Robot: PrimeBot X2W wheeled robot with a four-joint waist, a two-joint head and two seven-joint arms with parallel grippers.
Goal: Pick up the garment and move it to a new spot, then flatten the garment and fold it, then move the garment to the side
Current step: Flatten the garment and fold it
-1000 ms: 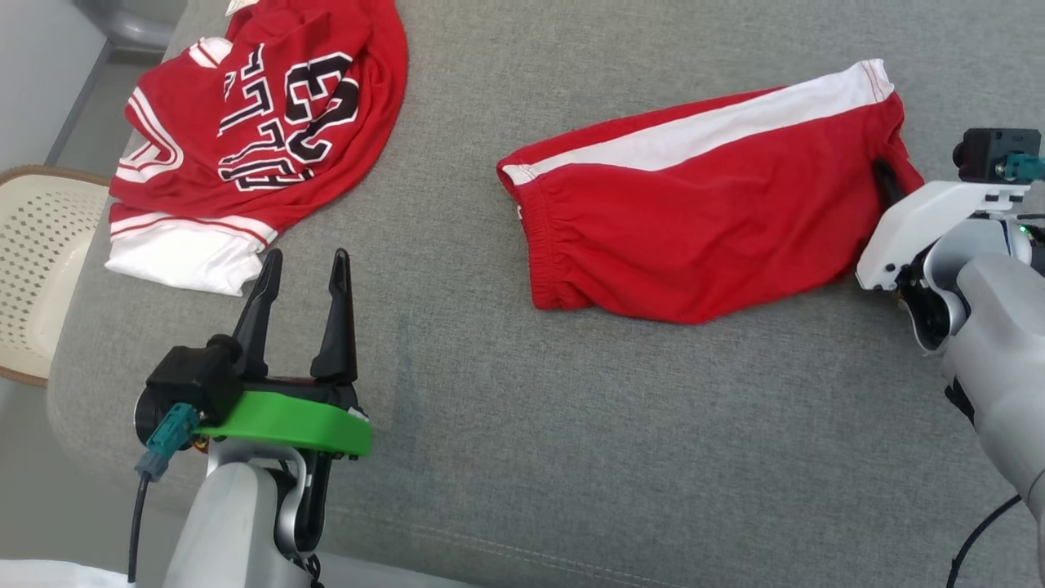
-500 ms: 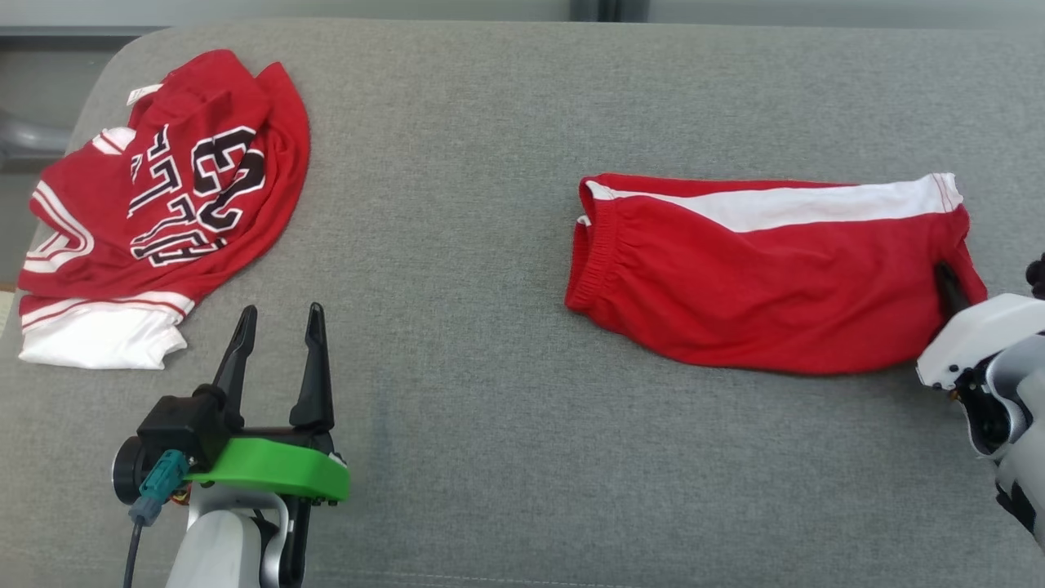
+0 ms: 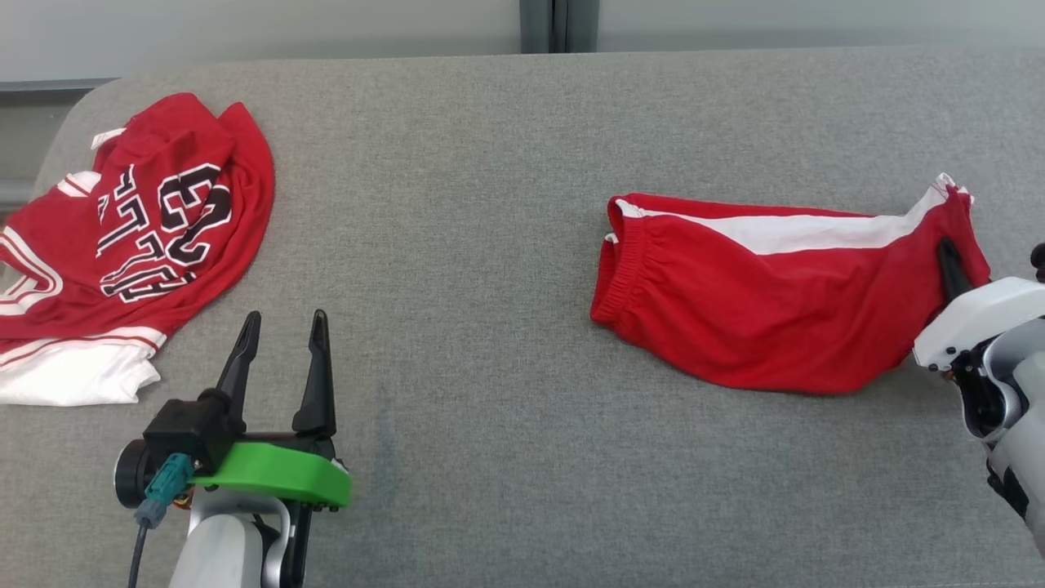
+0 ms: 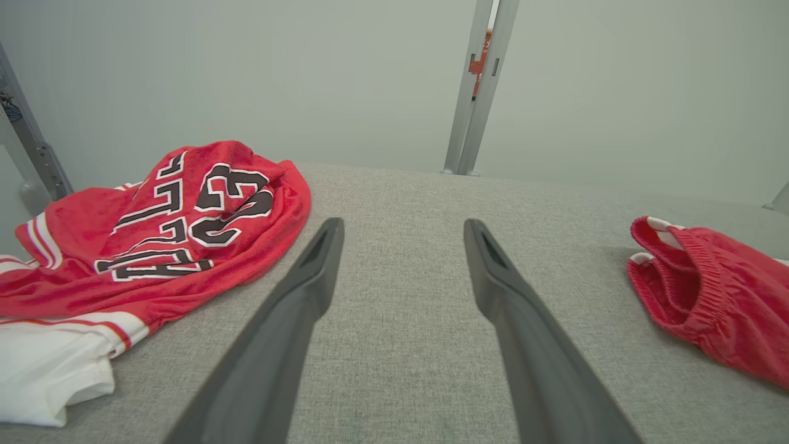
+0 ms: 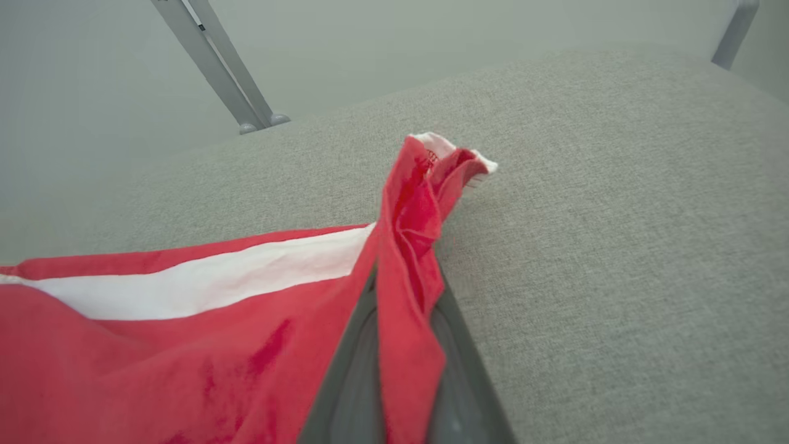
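Upper left, the red jersey (image 3: 139, 237) shows a black "23"; its other lettering is creased and unreadable. At right on the grey cushion (image 3: 490, 245) lie the red shorts (image 3: 775, 318), right hem clamped in the right gripper (image 3: 947, 269). The left gripper (image 3: 282, 359), lower left, stands spread, well apart.

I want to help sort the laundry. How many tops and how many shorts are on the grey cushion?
Red jersey top with black-and-white lettering: 1
Red fabric shorts with a white side stripe: 1
Total: 2 garments
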